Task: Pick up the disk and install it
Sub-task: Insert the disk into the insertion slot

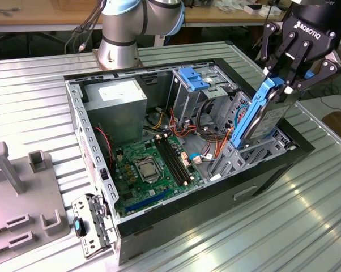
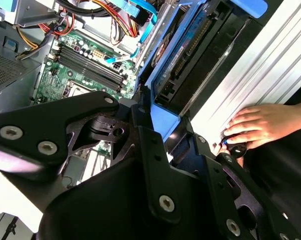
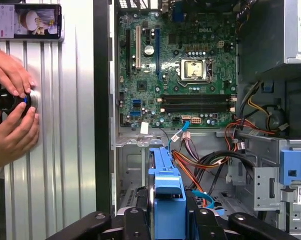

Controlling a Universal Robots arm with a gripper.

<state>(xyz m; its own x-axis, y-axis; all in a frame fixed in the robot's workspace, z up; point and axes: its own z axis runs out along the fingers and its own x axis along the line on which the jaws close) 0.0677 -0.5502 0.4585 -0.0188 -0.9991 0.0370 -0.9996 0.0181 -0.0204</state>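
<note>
Ribbed metal table (image 1: 306,226) bears the computer case (image 1: 216,199); the gripper (image 1: 284,85) pinches the stiff, probably hefty, fragile disk (image 1: 268,122) by its blue rail (image 1: 253,110), drive hanging below its fingers (image 1: 290,59).

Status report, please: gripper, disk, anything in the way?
Gripper shut on the disk. Disk tilted, lower end inside the case. Orange cables close beside it.

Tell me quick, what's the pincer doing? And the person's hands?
Pincer: shut on the disk.
Person's hands: both on a black knob.
</note>
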